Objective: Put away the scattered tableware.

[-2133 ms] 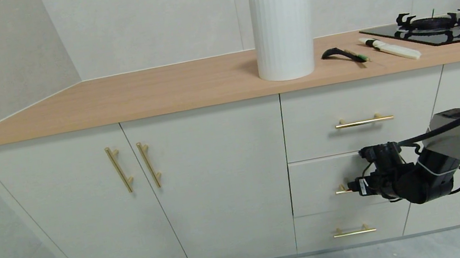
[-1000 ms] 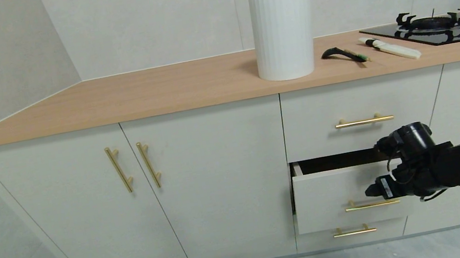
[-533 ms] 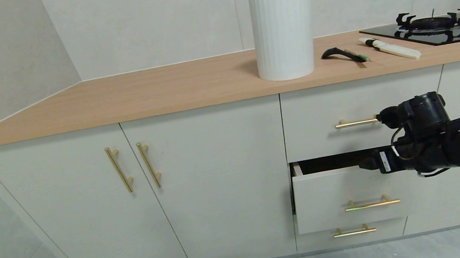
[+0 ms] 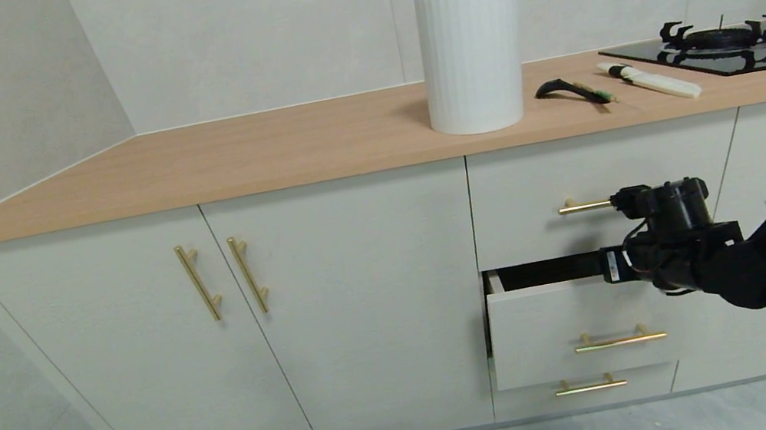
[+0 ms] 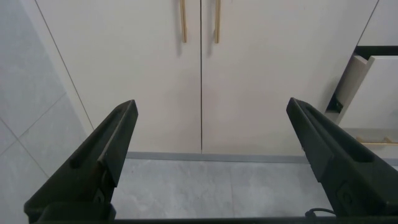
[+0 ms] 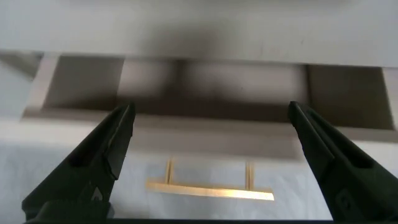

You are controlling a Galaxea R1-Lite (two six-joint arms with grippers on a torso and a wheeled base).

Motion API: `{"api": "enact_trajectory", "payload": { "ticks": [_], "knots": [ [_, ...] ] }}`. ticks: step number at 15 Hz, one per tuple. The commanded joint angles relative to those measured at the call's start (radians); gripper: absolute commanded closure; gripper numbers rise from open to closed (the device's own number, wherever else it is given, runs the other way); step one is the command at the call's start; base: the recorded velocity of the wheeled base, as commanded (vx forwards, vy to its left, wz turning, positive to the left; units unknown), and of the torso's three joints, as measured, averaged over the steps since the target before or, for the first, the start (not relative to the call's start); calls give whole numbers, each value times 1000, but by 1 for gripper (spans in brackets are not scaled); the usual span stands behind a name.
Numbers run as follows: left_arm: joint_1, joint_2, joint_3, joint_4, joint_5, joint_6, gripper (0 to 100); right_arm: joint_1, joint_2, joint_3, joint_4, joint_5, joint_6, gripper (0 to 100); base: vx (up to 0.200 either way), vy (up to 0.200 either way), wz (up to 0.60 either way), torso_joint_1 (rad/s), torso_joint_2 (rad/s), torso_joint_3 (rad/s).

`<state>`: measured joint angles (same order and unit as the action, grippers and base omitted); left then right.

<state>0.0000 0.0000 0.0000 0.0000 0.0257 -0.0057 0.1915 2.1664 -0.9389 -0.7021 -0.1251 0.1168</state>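
**Middle drawer open, tableware up on the bench**

Status from my remote seat atm. The task stuff sits up on the bench [image 4: 226, 159]: a black spoon [image 4: 568, 89] w/ a green-tipped handle and a white knife [image 4: 650, 80]. They lie flat just beside each other, between the tall white ribbed canister [image 4: 475, 55] on their left and the gas hob [image 4: 735, 41] on their right. Spoon is nearer the canister, knife nearer the hob. Both are well apart from the grippers.

Under that part of the bench there's a stack of 3 drawers. The middle drawer [image 4: 565, 325] is pulled partway out, the top and bottom ones are shut. My right gripper [image 4: 608, 265] hangs at the dark gap above the open drawer's front, just under the top drawer handle [image 4: 588, 205]. On the right wrist cam its fingers [image 6: 106, 155] are spread wide apart. They point into the drawer's open inside, w/ the gold bar handle [image 6: 208, 190] on its front in sight.

The left gripper [image 5: 211, 109] is down low, facing the double cupboard doors [image 5: 200, 62] left of the drawers, above the grey floor tiles [image 5: 186, 186]. Its fingers [image 5: 106, 155] are wide apart too, holding nothing. A corner of the open drawer shows at the edge of that cam.
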Motion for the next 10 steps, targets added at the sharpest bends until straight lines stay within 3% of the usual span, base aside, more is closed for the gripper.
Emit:
{"api": "enact_trajectory", "payload": {
  "ticks": [1,10],
  "knots": [
    [0,0,0,0,0,0,0,0,70,-17,-11,-7,3,0,0,0,0,0,0,0],
    [0,0,0,0,0,0,0,-3,53,-14,3,-10,0,0,0,0,0,0,0,0]
  ]
}}
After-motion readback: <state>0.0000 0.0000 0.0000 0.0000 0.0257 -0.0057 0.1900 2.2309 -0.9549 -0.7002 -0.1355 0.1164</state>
